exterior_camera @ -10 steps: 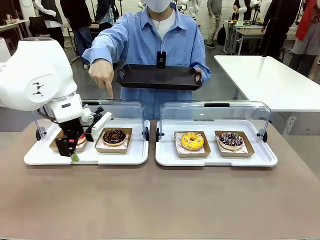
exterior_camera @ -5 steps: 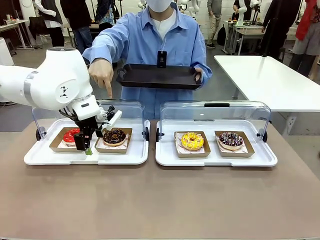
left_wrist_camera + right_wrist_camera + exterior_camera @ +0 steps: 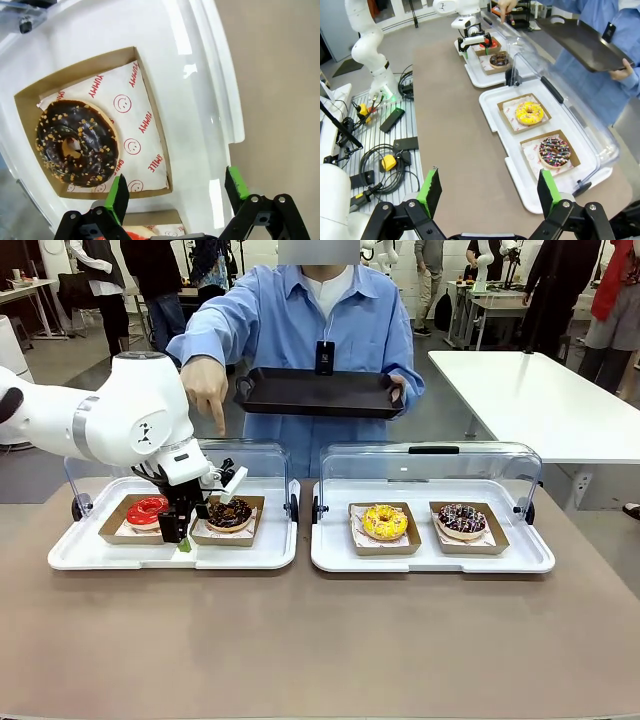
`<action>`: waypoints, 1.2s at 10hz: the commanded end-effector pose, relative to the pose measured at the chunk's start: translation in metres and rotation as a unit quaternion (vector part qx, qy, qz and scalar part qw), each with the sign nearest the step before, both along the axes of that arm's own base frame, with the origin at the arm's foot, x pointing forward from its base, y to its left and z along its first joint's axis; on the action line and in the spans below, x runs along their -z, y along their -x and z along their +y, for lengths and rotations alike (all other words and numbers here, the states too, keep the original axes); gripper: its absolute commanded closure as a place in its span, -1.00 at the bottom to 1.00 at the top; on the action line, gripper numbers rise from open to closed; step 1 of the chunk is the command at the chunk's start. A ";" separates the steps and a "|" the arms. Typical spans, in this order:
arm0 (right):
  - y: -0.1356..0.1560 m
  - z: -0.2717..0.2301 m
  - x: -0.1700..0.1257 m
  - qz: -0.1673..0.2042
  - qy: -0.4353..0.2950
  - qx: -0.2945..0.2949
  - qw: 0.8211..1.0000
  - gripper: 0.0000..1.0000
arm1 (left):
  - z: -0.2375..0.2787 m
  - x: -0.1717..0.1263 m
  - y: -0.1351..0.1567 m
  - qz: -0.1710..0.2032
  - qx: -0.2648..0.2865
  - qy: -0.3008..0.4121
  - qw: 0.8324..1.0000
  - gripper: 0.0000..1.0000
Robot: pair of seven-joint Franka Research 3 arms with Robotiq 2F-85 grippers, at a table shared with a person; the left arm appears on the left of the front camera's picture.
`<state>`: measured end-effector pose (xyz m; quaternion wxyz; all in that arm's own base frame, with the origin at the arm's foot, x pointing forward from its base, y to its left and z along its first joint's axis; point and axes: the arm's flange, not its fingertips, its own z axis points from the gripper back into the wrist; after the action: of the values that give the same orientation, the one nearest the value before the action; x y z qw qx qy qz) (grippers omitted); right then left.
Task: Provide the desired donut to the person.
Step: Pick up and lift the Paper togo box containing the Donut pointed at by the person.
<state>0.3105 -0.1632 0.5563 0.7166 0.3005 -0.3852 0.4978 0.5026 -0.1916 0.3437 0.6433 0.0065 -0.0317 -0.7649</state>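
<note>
The person (image 3: 318,315) stands at the far side, holding a black serving tray (image 3: 318,393) in one hand. The other hand (image 3: 205,390) points a finger down over the left white tray (image 3: 170,555), above the chocolate donut (image 3: 229,512) with nut crumbs (image 3: 76,145). This donut lies in a cardboard box beside a red donut (image 3: 147,510). My left gripper (image 3: 180,538) hangs open just in front of the gap between the two boxes. In its wrist view (image 3: 176,192) the jaws are empty, near the chocolate donut's box corner. My right gripper (image 3: 490,192) is open, high above the table edge.
The right white tray (image 3: 430,558) holds a yellow donut (image 3: 385,522) and a sprinkled chocolate donut (image 3: 461,519), each in a box. Clear hinged lids (image 3: 430,465) stand raised behind both trays. Bare brown tabletop (image 3: 320,640) lies in front. Cables and gear (image 3: 385,150) lie beside the table.
My left arm has swung right and farther back, from over the red donut to the gap beside the chocolate one, uncovering the red donut. The person's pointing hand has stayed.
</note>
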 end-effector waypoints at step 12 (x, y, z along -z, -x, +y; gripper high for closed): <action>-0.001 0.000 -0.001 -0.004 -0.007 -0.004 1.000 -1.00 | -0.001 0.017 -0.014 -0.009 -0.016 -0.008 1.000 0.80</action>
<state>0.3106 -0.1632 0.5562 0.7166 0.3006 -0.3851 0.4977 0.5141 -0.1921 0.3268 0.6523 0.0076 -0.0318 -0.7573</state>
